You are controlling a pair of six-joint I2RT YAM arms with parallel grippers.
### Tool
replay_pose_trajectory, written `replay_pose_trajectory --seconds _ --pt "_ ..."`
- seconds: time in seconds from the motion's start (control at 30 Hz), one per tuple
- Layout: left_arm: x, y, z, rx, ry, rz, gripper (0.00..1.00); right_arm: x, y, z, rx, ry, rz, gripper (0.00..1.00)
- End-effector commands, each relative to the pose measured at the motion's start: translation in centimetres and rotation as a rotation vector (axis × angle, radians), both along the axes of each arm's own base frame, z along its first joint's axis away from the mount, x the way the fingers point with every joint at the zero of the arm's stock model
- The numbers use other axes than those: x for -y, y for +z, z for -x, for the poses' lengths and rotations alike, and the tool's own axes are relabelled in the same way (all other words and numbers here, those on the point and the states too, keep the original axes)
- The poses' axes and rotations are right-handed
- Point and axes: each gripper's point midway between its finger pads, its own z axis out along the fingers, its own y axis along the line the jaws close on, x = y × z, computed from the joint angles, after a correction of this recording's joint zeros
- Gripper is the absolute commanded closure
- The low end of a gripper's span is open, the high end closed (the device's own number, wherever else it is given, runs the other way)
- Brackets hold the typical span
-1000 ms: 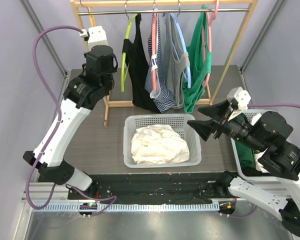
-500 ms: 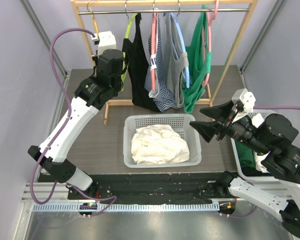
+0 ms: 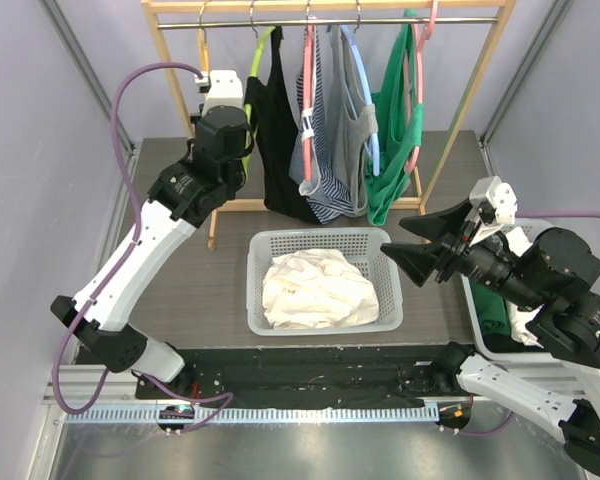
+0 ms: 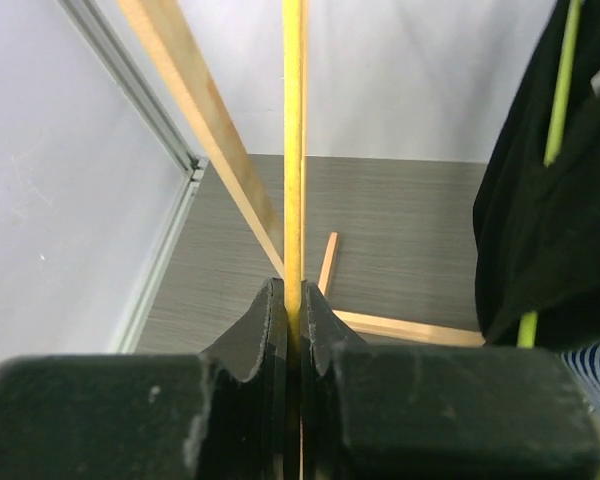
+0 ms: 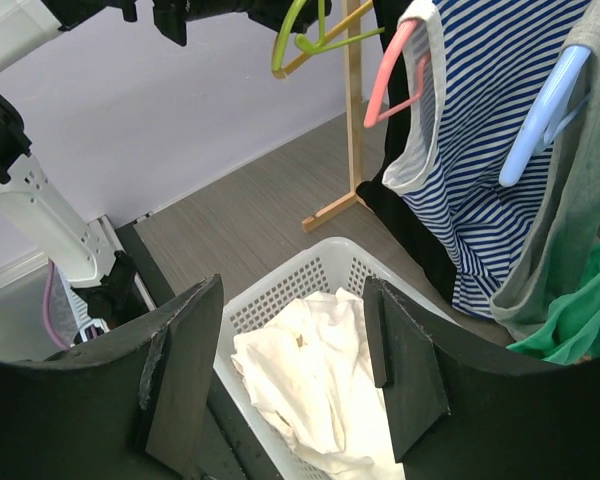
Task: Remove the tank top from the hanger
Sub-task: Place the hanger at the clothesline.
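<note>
Hidden on the left: in the overhead view the left gripper's fingertips are hiding behind its own wrist housing, up against the wooden rack. Only the wrist view is showing them.
Left gripper: its jaws are pressing together on a thin yellow bar that is running straight up between them. Both ends of the bar are running out of frame, so what it belongs to cannot be told there.
Tank top: the black tank top is hanging on a lime hanger just to the right of the left gripper, apart from it. Its upper part is being cut off by the wrist view's edge.
Other garments: a striped tank top, a grey tank top and a green tank top are hanging further right of that gripper on the same rack. They are overlapping, so their edges are hard to separate.
Right gripper: the right gripper is standing spread wide, with nothing between its fingers. It is hovering at the right end of the basket and pointing toward it.
Basket: it is sitting below and ahead of the right gripper's fingertips, holding a crumpled cream garment.
Bin: a white bin is sitting behind the right gripper, under its arm and mostly covered by it. Some green cloth is showing inside.
</note>
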Motion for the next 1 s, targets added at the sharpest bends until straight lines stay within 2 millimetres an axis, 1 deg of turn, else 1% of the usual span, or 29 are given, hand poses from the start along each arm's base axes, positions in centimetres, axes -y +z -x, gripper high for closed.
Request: replay_pose_trajectory --seconds 0.0,0.1,0.13,0.23,0.27,0.33,0.4,0.5,0.53,0.57,0.63,0.7,0.73,0.97 --pt "1.4 0.9 0.1 0.005 -0.073 -0.05 1.0 0.3 2.4 0.7 0.038 0.012 -0.06 0.35" --pt "1.6 0.7 0.4 0.001 -0.085 -0.052 1.0 0.3 2.4 0.9 0.035 0.02 -0.062 0.35" --pt "1.5 1.0 0.5 0.007 -0.079 -0.049 1.0 0.3 2.3 0.9 0.033 0.02 -0.062 0.35" --pt "1.0 1.9 0.6 0.027 -0.061 -0.065 1.0 0.2 2.3 0.8 0.032 0.022 -0.061 0.35" --pt "0.8 2.6 0.6 0.05 -0.05 -0.056 1.0 0.1 2.2 0.8 0.03 0.025 -0.059 0.35" --pt "0.2 3.4 0.7 0.072 -0.019 -0.056 1.0 0.1 2.3 0.8 0.031 0.025 -0.058 0.35" --pt "-0.1 3.7 0.7 0.087 -0.002 -0.057 1.0 0.0 2.4 0.7 0.031 0.026 -0.06 0.36" --pt "-1.2 4.0 0.6 0.098 0.044 -0.042 1.0 0.0 2.7 0.8 0.034 0.031 -0.061 0.36" --pt "-2.0 4.0 0.4 0.103 0.068 -0.018 1.0 -0.1 2.7 0.8 0.035 0.031 -0.06 0.36" --pt "-2.3 3.8 0.4 0.094 0.068 -0.01 1.0 -0.1 2.8 0.9 0.036 0.034 -0.061 0.36" --pt "-3.6 4.3 0.3 0.112 0.095 0.05 1.0 -0.1 2.7 0.8 0.035 0.034 -0.058 0.36" --pt "-4.0 4.3 0.4 0.103 0.09 0.073 1.0 -0.1 2.6 0.7 0.032 0.032 -0.056 0.36" --pt "-4.6 4.7 0.5 0.112 0.096 0.095 1.0 -0.2 2.5 0.8 0.028 0.037 -0.054 0.36" --pt "-3.5 3.3 0.7 0.065 0.025 0.15 1.0 -0.2 2.8 0.9 0.033 0.042 -0.06 0.36"
